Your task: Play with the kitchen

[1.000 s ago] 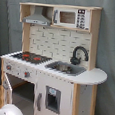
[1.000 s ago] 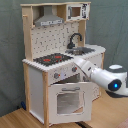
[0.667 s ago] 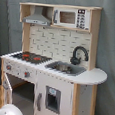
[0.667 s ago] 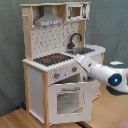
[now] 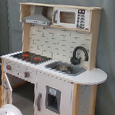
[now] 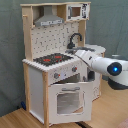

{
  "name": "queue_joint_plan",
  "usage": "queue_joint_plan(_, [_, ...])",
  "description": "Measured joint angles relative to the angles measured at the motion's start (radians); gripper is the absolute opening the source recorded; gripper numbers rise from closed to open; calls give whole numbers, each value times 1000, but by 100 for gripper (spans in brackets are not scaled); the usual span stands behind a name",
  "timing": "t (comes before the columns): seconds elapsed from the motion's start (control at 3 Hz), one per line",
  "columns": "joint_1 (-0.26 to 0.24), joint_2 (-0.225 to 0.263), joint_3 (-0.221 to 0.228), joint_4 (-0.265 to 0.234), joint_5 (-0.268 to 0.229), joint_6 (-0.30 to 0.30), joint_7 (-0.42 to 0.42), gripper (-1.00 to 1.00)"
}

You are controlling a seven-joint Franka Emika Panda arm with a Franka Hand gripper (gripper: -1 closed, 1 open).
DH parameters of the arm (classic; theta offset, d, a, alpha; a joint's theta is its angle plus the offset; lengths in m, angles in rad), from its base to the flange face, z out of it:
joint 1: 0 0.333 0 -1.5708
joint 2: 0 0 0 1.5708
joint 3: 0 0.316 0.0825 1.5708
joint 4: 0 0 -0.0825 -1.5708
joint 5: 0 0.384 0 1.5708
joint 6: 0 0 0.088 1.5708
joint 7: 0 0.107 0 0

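The kitchen [image 5: 57, 73] is a tall white and light-wood toy with a black-red stovetop [image 5: 31, 56], a black faucet [image 5: 79, 54] over a sink [image 5: 65, 68], a grey hood [image 5: 37, 17] and a microwave [image 5: 70, 17]. In the second exterior view the kitchen [image 6: 50, 55] faces front with its windowed oven door [image 6: 70, 100] hanging ajar under the knobs [image 6: 64, 74]. The white arm [image 6: 102, 64] comes in from the second exterior view's right. Its gripper [image 6: 80, 52] is in the air in front of the kitchen.
A dark grey curtain [image 5: 109, 53] hangs behind the kitchen. The floor [image 6: 20, 120] is light wood. In the first exterior view the open oven door [image 5: 8, 89] sticks out at the lower left, and a white rounded part [image 5: 5, 111] shows at the bottom edge.
The arm has risen a little and shifted in front of the kitchen in the second exterior view. The oven door stays ajar.
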Motion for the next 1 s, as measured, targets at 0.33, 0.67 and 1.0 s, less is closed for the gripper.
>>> queue_joint_plan(0.33, [7,43,-19,6,39,-70,-66,100])
queue_joint_plan(0.67, [7,89,-36,8,82,-123,-144,100])
queue_joint_plan(1.0, [5,138,-59,8,118,-165,-237,100])
